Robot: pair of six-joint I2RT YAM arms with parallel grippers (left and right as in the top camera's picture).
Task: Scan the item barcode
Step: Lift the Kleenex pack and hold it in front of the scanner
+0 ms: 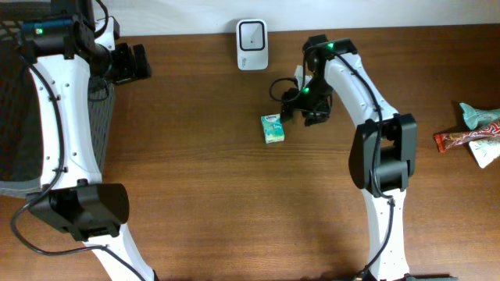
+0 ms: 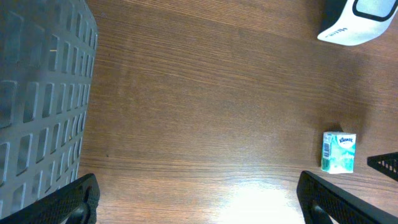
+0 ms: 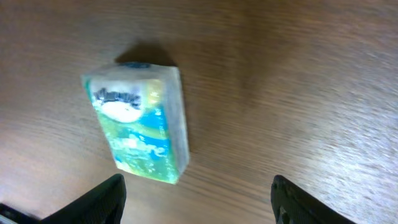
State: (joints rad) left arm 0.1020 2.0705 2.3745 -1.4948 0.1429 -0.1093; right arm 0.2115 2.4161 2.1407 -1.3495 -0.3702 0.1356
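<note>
One small Kleenex tissue pack (image 3: 140, 121) lies flat on the worktop (image 1: 195, 195) with its printed face up. It sits just ahead of the right gripper (image 3: 199, 202), whose jaws stand well apart with nothing between them and do not touch the pack. The pack looks light and soft: a thin film wrap over folded paper, likely to give under pressure and to be a little slick. A moderate squeeze should do, since a hard one would crumple it and might crease whatever code is printed on it. The best hold is probably across the two long narrow sides, near the middle, which keeps the broad faces clear for the reader. No barcode shows on the upper face, so it is probably underneath or on an edge, and the pack may need turning. Beyond the pack, near the far edge of the worktop, stands the white barcode scanner (image 1: 252, 44). Well away on the other side, the left gripper (image 2: 199, 202) hangs beside a grey mesh basket (image 2: 43, 106), its jaws spread fully and empty.
</note>
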